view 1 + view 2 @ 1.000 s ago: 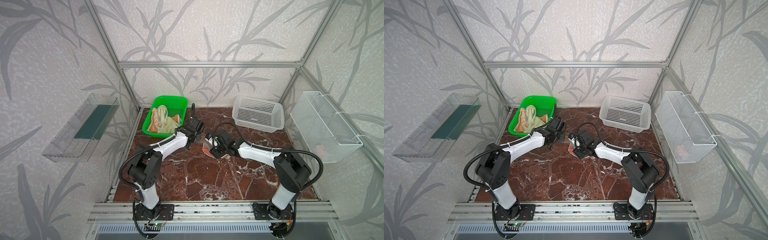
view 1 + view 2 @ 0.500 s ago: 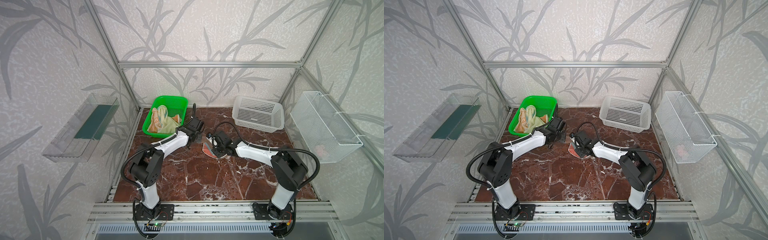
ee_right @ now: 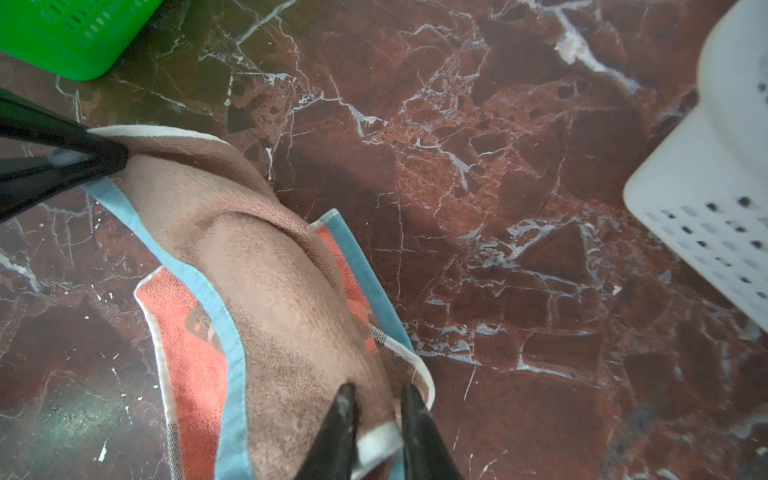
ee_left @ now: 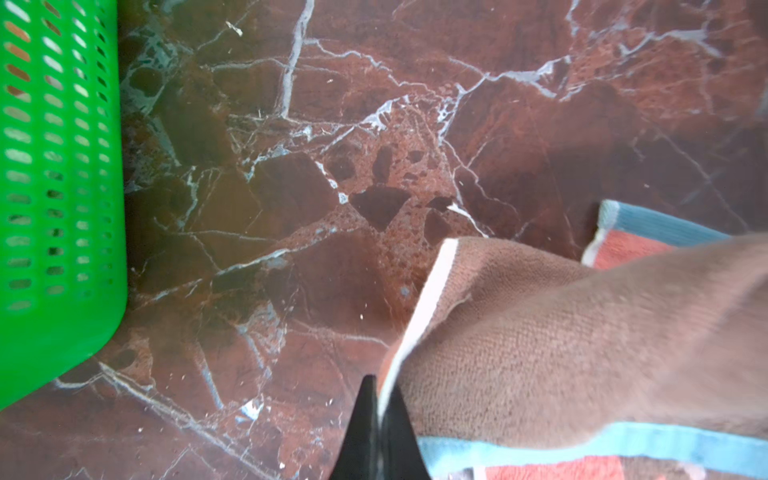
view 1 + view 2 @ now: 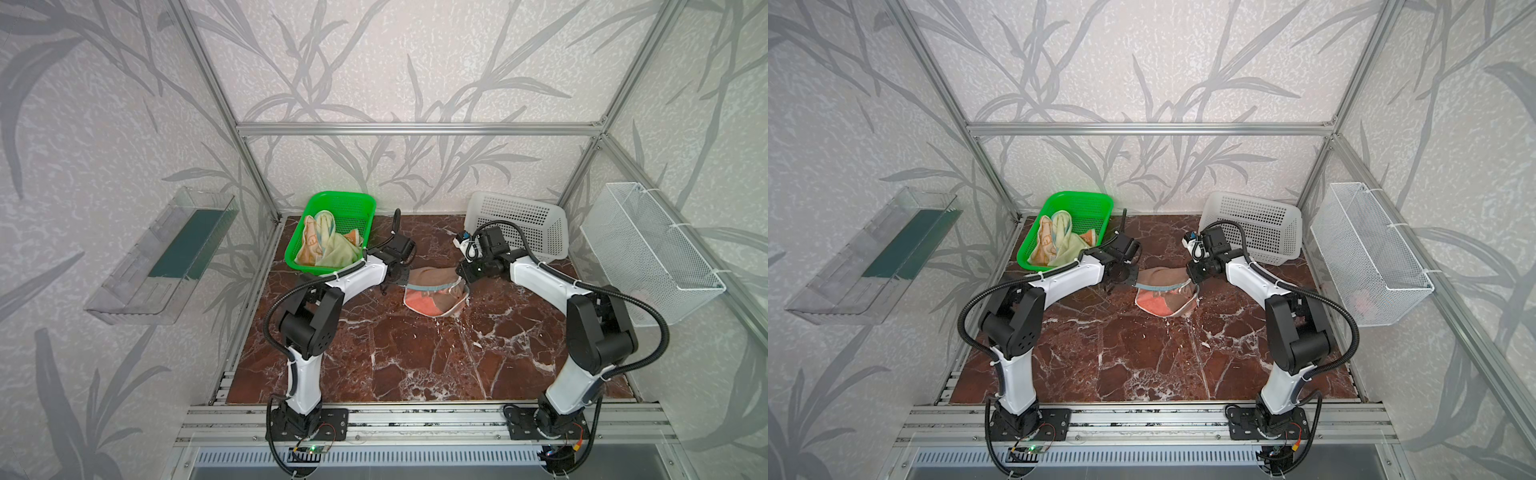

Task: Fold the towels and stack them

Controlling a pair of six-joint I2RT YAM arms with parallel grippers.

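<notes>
Left hand (image 4: 380,392), pressed together on the white-hemmed corner of the bear towel (image 4: 561,353); right hand (image 3: 376,401), its narrowly parted fingers astride the white hem of the opposite corner, apparently pinching it. Held thus at two corners of one edge, the cloth hangs as a sagging span between the hands, brown side uppermost, while its salmon face and teal border rest on the tabletop (image 5: 415,365) below. The two-point hold is judged to serve to carry this edge over the resting part and so make a fold. The towel lies mid-tabletop, between the green basket (image 5: 340,196) and the white basket (image 5: 519,226), touching neither. The pale yellow towel (image 5: 338,254) and the cartoon-face towel (image 5: 309,246) lie crumpled in the green basket, not yet folded, so nothing is stacked. No brand, label or legible writing shows; a dark printed mark on the salmon face, seen in the right wrist view, cannot be read
</notes>
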